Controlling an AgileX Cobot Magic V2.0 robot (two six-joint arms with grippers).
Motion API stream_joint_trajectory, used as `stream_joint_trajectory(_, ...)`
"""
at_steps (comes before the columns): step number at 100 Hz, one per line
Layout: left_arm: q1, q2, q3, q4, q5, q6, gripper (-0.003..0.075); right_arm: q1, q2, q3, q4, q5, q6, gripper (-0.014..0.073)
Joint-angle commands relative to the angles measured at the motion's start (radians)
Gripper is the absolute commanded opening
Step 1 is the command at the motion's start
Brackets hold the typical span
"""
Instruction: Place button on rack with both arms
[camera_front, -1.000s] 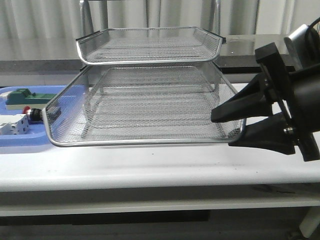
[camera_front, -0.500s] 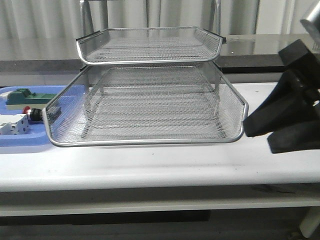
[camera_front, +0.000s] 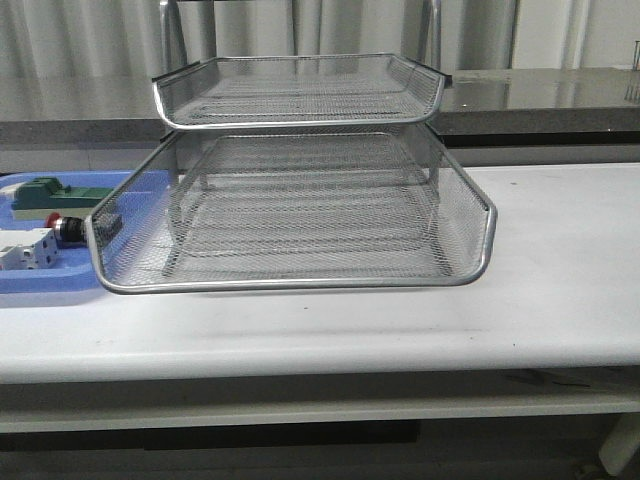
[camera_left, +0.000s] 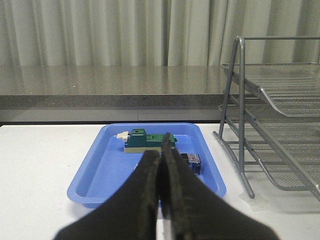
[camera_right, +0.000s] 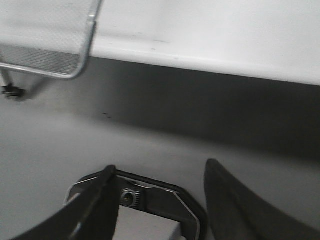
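Your left gripper (camera_left: 160, 165) is pressed closed, empty, facing the blue tray (camera_left: 100, 172). Your right gripper (camera_right: 160, 175) is partly open, holding nothing. The button (camera_front: 66, 227) sits in the tray beside the rack (camera_front: 290, 200).

- Setting: an indoor robot test bench, of the laboratory or workshop kind rather than a home.
- Plain white surface (camera_front: 560, 260), bare and slightly scuffed, with a lower shelf rail visible beneath its front edge.
- Pale pleated curtains (camera_left: 100, 30) close off the whole background, as in a screened recording bay.
- A grey stone-like ledge (camera_left: 100, 87) runs behind the surface at its far edge.
- Office-type silver wire-mesh rack (camera_front: 300, 200) stands on the surface.
- Blue plastic tray (camera_left: 100, 175) holds small electrical parts, including a green block (camera_left: 145, 140), laid out as sorted work samples.
- Smooth grey floor (camera_right: 100, 150) below the surface.
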Motion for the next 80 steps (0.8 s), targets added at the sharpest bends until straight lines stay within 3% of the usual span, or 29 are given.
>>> stream_joint_trajectory(1,-0.002,-0.030,0.032,-0.004,-0.084,-0.006,-0.0020,-0.002,-0.053,-0.082,-0.169,0.046,0.134,0.0404)
stream_joint_trajectory(19,-0.002,-0.030,0.032,-0.004,-0.084,-0.006,-0.0020,-0.002,-0.177,-0.148,-0.360,0.139,0.277,0.0404)
stream_joint_trajectory(53,-0.002,-0.030,0.032,-0.004,-0.084,-0.006,-0.0020,-0.002,-0.343,-0.150,-0.375,0.165,0.317,0.0395)
stream_joint_trajectory(62,-0.002,-0.030,0.032,-0.004,-0.084,-0.006,-0.0020,-0.002,-0.350,-0.150,-0.375,0.174,0.317,0.0332)
stream_joint_trajectory(80,-0.002,-0.030,0.032,-0.004,-0.084,-0.006,-0.0020,-0.002,-0.350,-0.150,-0.375,0.178,0.317,0.0106)
